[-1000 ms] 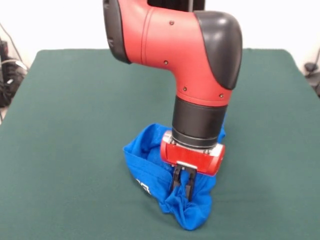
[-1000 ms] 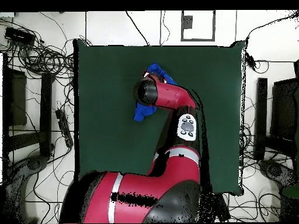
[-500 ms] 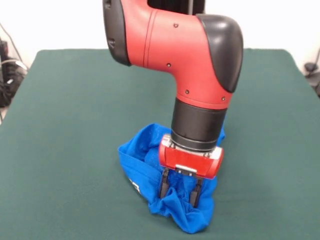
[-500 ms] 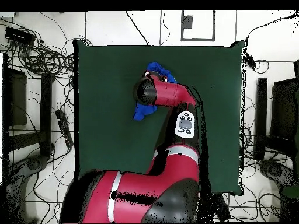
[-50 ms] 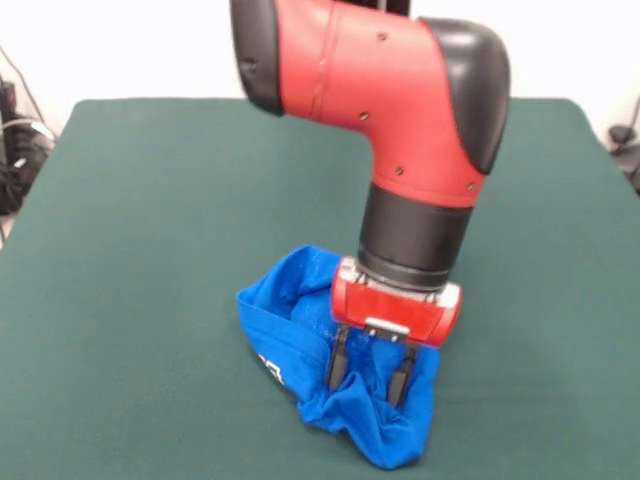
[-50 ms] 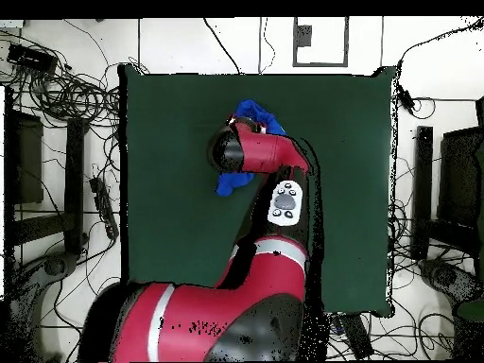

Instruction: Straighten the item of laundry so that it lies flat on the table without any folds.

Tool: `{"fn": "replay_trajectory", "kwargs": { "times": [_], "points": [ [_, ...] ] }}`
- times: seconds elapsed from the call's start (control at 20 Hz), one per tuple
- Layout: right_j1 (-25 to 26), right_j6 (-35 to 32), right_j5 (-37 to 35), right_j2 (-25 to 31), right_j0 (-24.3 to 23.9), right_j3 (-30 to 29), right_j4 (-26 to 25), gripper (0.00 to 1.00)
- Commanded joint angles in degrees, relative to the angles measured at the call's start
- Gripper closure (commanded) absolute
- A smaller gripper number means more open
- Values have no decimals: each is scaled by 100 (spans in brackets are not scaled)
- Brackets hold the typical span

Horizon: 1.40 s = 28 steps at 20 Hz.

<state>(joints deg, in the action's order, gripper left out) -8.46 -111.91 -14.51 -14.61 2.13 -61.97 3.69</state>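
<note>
Blue cotton T-shirt (image 5: 335, 385), bunched into a rumpled heap on the near middle of the dark green table (image 5: 150, 200), nowhere near flat. Folded over itself, with a raised rim of fabric at the left and back, a twisted lump hanging toward the near edge, and only a sliver of white print peeking out at the left side. Sleeves and neckline impossible to tell apart in this state. Seen from overhead as a small blue patch (image 6: 248, 113) showing on both sides of the arm, well inside the felt, with plenty of bare table all round for spreading.

Gripper (image 5: 370, 372) directly above the heap, pointing down at a tilt, fingers (image 5: 337, 366) spread apart with blue cloth between and around them, tips at or just into the fabric. No cloth pinched at present, as far as can be judged; whether the tips press on the table underneath cannot be told.

Progress judged as early: shirt on the table but crumpled, every fold still to be worked out. Left to do: seize an edge or corner, draw it outward, then repeat on other sides until the print lies open and face up or the cloth lies in one layer.
</note>
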Motion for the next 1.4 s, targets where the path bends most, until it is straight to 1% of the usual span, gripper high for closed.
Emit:
{"fn": "replay_trajectory", "kwargs": {
  "times": [0.05,0.25,0.4,0.5,0.6,0.7,0.8,0.95,1.05,1.2,1.4],
  "points": [
    [-479,-813,-95,-413,680,-714,-321,0],
    [-747,-881,10,-662,808,-826,-385,0],
    [-905,-884,-203,-629,844,-945,-320,0],
    [-902,-930,-560,-486,837,-1090,-194,0],
    [-878,-1159,-1072,-254,812,-1413,114,0],
    [-799,-1386,-1241,-255,885,-1554,288,0],
    [-762,-1507,-1545,-161,858,-1675,502,0],
    [-689,-1592,-1838,-69,814,-1780,766,0],
    [-612,-1652,-2054,-157,874,-1771,883,0],
    [-502,-1765,-2773,-254,929,-1729,1064,0],
    [-396,-1765,-3114,-163,891,-1792,1215,0]
  ]
}}
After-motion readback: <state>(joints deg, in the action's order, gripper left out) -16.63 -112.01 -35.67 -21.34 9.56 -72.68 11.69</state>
